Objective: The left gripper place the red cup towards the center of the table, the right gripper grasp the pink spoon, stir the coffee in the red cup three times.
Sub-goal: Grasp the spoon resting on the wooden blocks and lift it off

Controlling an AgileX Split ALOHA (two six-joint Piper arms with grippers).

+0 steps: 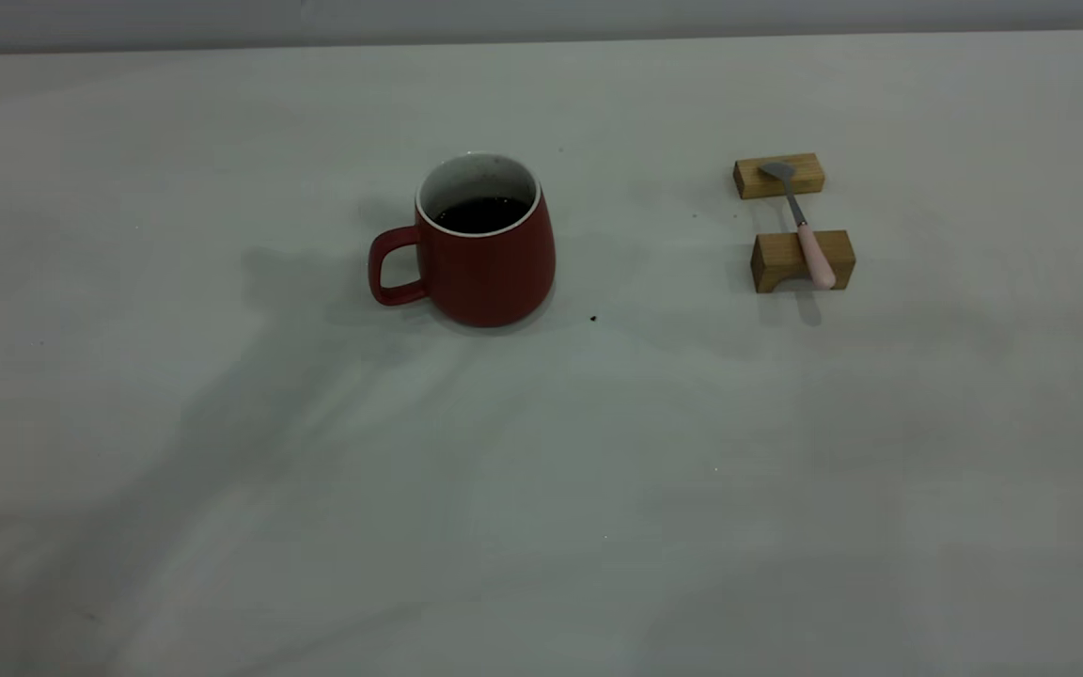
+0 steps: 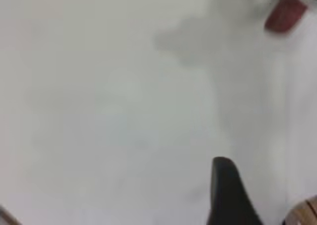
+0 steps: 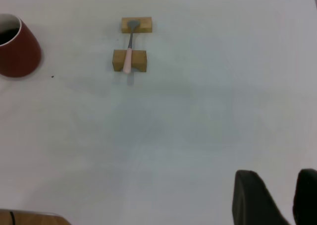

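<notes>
Exterior view, left to right:

- Large pale grey-white table (image 1: 222,527): fills the frame; soft shadows across the lower left.
- Dark red ceramic cup (image 1: 485,249), wider at the base, white rim and inside: upright, just left of frame centre, loop handle toward the left edge. Nothing gripping or touching it.
- Dark, almost black coffee (image 1: 481,214): visible inside the cup, well below the rim.
- Tiny dark speck (image 1: 593,319): on the table just right of the cup's base.
- Two small wooden blocks at centre right, one behind the other: far block (image 1: 809,175) flat; near block (image 1: 776,259) with a notch in its underside.
- Slim spoon with pale pink handle (image 1: 814,254) and grey metal neck and bowl: laid across both blocks, bowl on the far block, handle over the near block, handle tip just past its front face.
- No arm visible here.

Left wrist view:

- Left gripper (image 2: 267,205): at the lower right of the frame, above bare table. One black finger (image 2: 228,195) in view; second finger not clearly shown, so open or closed cannot be told.
- Red cup: only a blurred edge at the upper right corner, well apart from the finger.

Right wrist view:

- Red cup at the upper left edge; blocks and spoon at upper centre-left.
- Right gripper (image 3: 280,200): at the lower right corner, well apart from the spoon. Two black fingers (image 3: 252,200) with a gap between them; spread, gripping nothing.
</notes>
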